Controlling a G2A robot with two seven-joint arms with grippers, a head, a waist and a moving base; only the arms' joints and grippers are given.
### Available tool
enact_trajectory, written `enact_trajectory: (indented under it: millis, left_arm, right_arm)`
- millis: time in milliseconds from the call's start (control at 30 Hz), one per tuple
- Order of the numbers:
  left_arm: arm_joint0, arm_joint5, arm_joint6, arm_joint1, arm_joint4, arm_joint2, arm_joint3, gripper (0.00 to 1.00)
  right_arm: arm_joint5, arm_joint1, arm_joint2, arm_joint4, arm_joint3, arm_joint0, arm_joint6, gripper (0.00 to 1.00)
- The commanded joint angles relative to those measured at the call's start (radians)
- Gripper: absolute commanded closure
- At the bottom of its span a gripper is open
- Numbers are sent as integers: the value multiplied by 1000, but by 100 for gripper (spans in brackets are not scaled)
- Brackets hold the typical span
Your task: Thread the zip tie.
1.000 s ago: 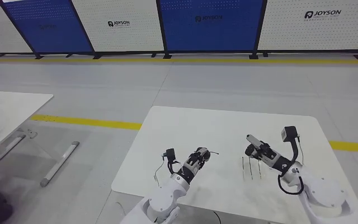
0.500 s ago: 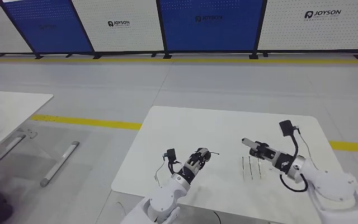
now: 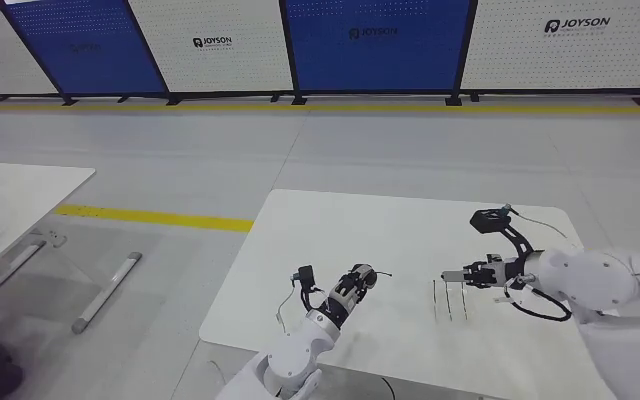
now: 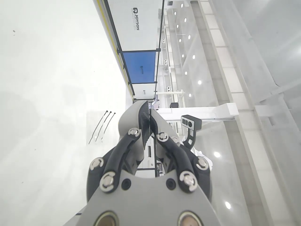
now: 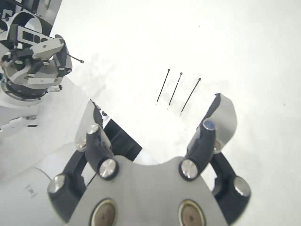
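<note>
Closest to the robot's edge of the white table (image 3: 400, 220), the left gripper (image 3: 367, 271) has its fingers pressed together on a black zip tie (image 5: 76, 59), and the head end pokes out sideways toward the other arm. A bit further over, three spare zip ties (image 5: 175, 90) lie flat on the table side by side, roughly parallel and not touching. The right gripper (image 5: 156, 98) hangs high above them with its fingers spread wide, holding nothing.

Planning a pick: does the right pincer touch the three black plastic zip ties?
Apart. Right wrist view shows bare white table between the open right pincer and the zip ties.
</note>
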Motion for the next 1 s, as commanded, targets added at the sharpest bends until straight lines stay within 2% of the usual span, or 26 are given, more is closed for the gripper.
enact_trajectory:
  millis: [0,167,333,633,967]
  left_arm:
    - [0,0,0,0,0,0,0,100]
    - [0,0,0,0,0,0,0,100]
    - [0,0,0,0,0,0,0,100]
    - [0,0,0,0,0,0,0,100]
    - [0,0,0,0,0,0,0,100]
  right_arm:
    - [0,0,0,10,0,0,1,0]
    - [-2,0,-2,10,-2,-3,-5,0]
    - [-18,-4,-59,2,-11,-25,-24,0]
    - [-39,-25,-149,26,156,-2,-120,0]
    - [-39,-25,-149,26,156,-2,-120,0]
